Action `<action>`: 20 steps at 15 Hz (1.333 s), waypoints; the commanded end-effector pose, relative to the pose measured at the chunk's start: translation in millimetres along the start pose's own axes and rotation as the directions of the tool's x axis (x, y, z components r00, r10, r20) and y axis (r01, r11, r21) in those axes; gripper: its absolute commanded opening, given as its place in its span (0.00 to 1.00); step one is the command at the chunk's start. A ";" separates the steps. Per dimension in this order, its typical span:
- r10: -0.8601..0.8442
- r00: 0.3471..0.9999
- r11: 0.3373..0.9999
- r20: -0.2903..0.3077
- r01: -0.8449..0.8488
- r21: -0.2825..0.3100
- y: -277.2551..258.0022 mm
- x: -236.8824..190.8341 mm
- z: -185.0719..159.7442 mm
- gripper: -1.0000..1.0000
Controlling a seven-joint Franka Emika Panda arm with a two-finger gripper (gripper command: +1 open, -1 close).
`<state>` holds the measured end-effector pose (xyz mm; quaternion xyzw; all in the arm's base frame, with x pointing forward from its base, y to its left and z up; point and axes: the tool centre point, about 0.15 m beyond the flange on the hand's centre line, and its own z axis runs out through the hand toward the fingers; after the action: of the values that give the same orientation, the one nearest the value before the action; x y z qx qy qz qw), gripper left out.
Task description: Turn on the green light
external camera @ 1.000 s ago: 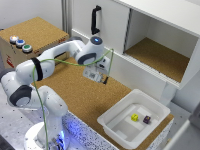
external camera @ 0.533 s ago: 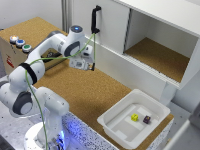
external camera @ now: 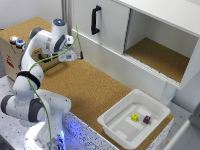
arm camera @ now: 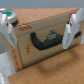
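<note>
Exterior view: green light (external camera: pixel 11 37) lies left of end effector (external camera: pixel 56 54).

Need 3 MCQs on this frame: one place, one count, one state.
1. Where is the white bin?
A in the cabinet
B on the table, exterior view's lower right
C on the button box
2. How many cubes are in the bin?
A one
B two
C four
3. The tool is:
A open
B shut on a cube
C shut on the cabinet handle

Answers:
1. B, it sits at the table's corner.
2. B, a yellow cube and a dark cube.
3. A, jaws stand apart with nothing between.
</note>
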<state>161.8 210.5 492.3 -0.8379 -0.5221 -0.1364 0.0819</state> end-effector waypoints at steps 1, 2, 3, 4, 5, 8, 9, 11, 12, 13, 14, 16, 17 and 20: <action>-0.100 0.978 0.994 0.183 0.108 -0.034 -61.2 103.8 15.4 1.00; -0.122 0.973 0.990 0.195 0.133 -0.044 -67.5 113.2 17.5 1.00; -0.132 0.970 0.989 0.205 0.143 -0.039 -72.7 124.1 19.9 1.00; -0.146 0.967 0.986 0.210 0.160 -0.048 -77.2 133.8 21.6 1.00; -0.149 0.965 0.986 0.217 0.163 -0.046 -81.1 144.1 23.4 1.00; -0.166 0.958 0.982 0.233 0.182 -0.049 -93.5 164.3 29.6 1.00; -0.169 0.957 0.982 0.234 0.185 -0.047 -98.9 169.3 31.0 1.00; -0.185 0.956 0.979 0.225 0.200 -0.042 -111.9 179.8 32.4 1.00; -0.197 0.955 0.977 0.221 0.210 -0.041 -118.5 183.9 34.2 0.00; -0.200 0.955 0.976 0.218 0.214 -0.042 -123.2 187.2 36.8 0.00; -0.218 0.950 0.972 0.221 0.231 -0.035 -129.2 189.7 40.8 0.00; -0.231 0.947 0.970 0.222 0.242 -0.025 -136.3 195.3 47.9 0.00; -0.236 0.945 0.969 0.225 0.247 -0.021 -138.2 197.9 51.2 0.00; -0.236 0.944 0.969 0.231 0.245 -0.012 -136.3 205.4 56.8 0.00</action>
<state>123.6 424.0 501.5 -0.7732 -0.6258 -0.0942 0.0413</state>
